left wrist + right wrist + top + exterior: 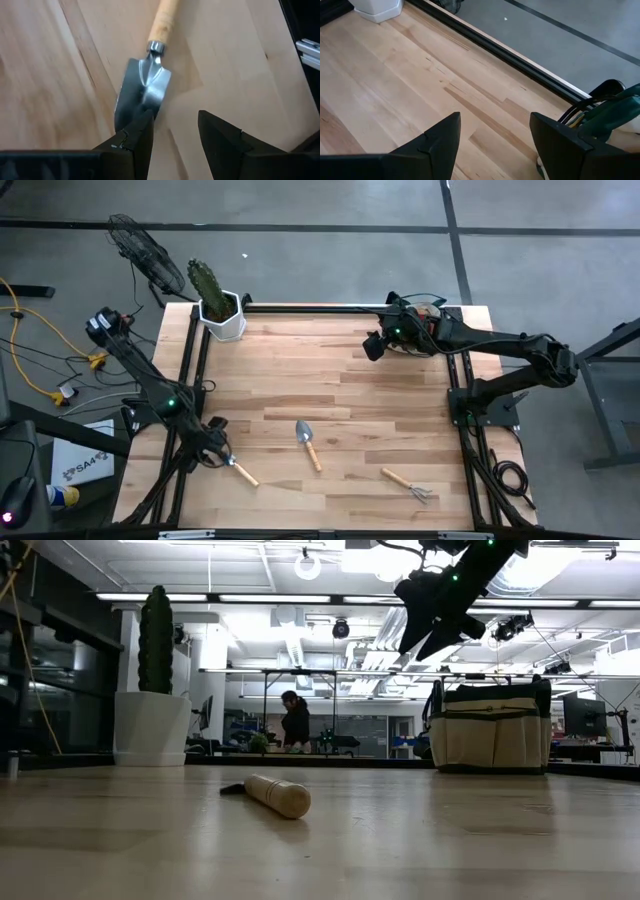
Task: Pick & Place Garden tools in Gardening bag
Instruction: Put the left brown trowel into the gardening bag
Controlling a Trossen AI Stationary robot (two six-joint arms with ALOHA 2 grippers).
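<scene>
floor [320, 205]: grey concrete | ceiling lights [150, 597]: strip, lit | person [296, 723]: standing far back

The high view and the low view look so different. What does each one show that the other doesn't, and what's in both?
Only the high view shows the left pincer over a trowel near the table's front left and the rake. Only the low view shows the gardening bag plainly, standing upright, and a person in the room behind. Both show the potted cactus, a second trowel mid-table and the raised right pincer, open and empty.
</scene>
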